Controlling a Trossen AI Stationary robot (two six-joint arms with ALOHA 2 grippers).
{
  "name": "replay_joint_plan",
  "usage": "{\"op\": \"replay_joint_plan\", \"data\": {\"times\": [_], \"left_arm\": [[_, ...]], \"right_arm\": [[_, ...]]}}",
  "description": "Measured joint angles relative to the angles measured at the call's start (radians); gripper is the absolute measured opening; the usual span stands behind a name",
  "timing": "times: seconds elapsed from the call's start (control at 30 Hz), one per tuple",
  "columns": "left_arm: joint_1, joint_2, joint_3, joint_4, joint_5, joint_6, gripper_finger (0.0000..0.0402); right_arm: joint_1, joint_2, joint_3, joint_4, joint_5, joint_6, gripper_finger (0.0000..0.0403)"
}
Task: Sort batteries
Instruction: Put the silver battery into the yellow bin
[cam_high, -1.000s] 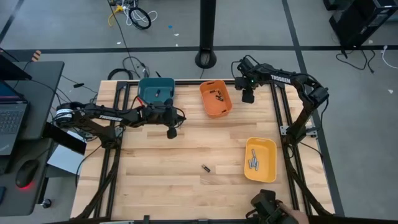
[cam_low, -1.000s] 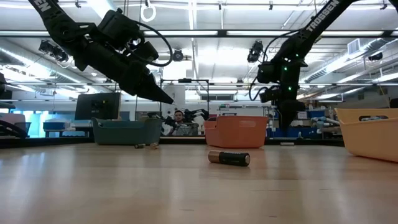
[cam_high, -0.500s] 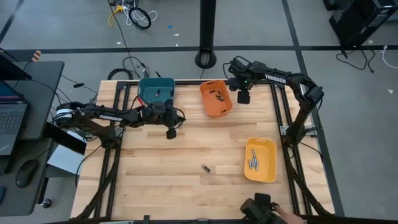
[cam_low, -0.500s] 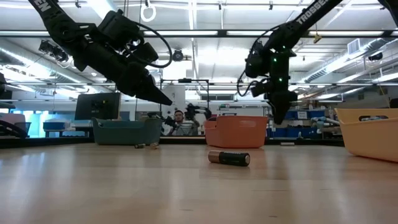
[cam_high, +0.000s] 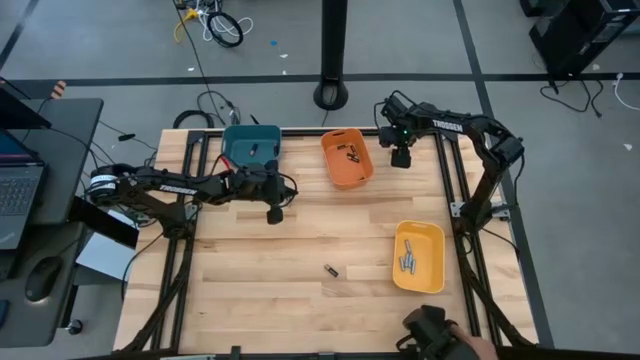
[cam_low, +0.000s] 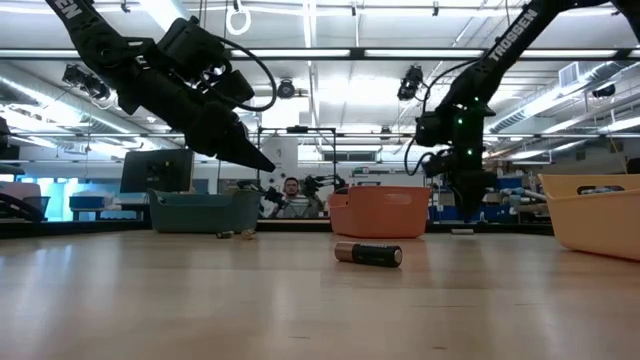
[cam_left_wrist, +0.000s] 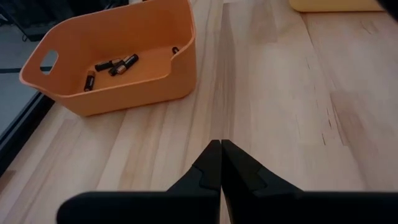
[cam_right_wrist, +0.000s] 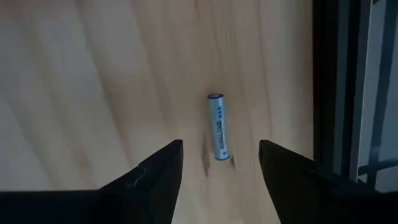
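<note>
Hovering: right gripper (cam_right_wrist: 217, 163), jaws spread wide, empty, above slim silvery-blue cylindrical battery (cam_right_wrist: 219, 126) on pale wooden tabletop (cam_high: 300, 240) beside orange plastic bin (cam_high: 347, 158), presumably lining up pickup. Left gripper (cam_left_wrist: 221, 163) closed, empty, waiting mid-table.

Bare table (cam_high: 260, 270) middle, lone battery (cam_high: 330, 270), bins edging: teal bin (cam_high: 250, 146), orange bin (cam_high: 347, 158), yellow bin (cam_high: 418, 257)

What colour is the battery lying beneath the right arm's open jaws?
Light blue battery, clearest in the right wrist view.

Wooden table (cam_high: 260, 260): teal bin (cam_high: 250, 146), orange bin (cam_high: 347, 158), yellow bin (cam_high: 419, 257), loose battery (cam_high: 331, 270).
</note>
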Motion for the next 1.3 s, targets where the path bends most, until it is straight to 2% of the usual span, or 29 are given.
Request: {"op": "replay_joint_plan", "data": {"times": [0.27, 0.53, 0.7, 0.83, 1.17, 1.3], "left_arm": [[0.0, 0.0, 0.0, 0.0, 0.0, 0.007, 0.0012], [0.0, 0.0, 0.0, -0.001, 0.0, 0.008, 0.0012], [0.0, 0.0, 0.0, -0.003, 0.0, 0.009, 0.0012], [0.0, 0.0, 0.0, -0.001, 0.0, 0.009, 0.0012], [0.0, 0.0, 0.0, -0.021, 0.0, 0.009, 0.0012], [0.0, 0.0, 0.0, -0.02, 0.0, 0.009, 0.0012]], "right_arm": [[-0.024, 0.007, -0.017, 0.061, -0.031, -0.029, 0.0221], [-0.024, 0.125, 0.007, 0.053, -0.024, -0.033, 0.0221], [-0.024, 0.149, 0.053, 0.003, -0.024, -0.036, 0.0213], [-0.024, 0.152, 0.067, -0.016, -0.025, -0.037, 0.0182], [-0.015, 0.153, 0.066, -0.039, -0.037, -0.066, 0.0071], [-0.001, 0.153, 0.066, -0.04, -0.023, -0.08, 0.0045]]}}
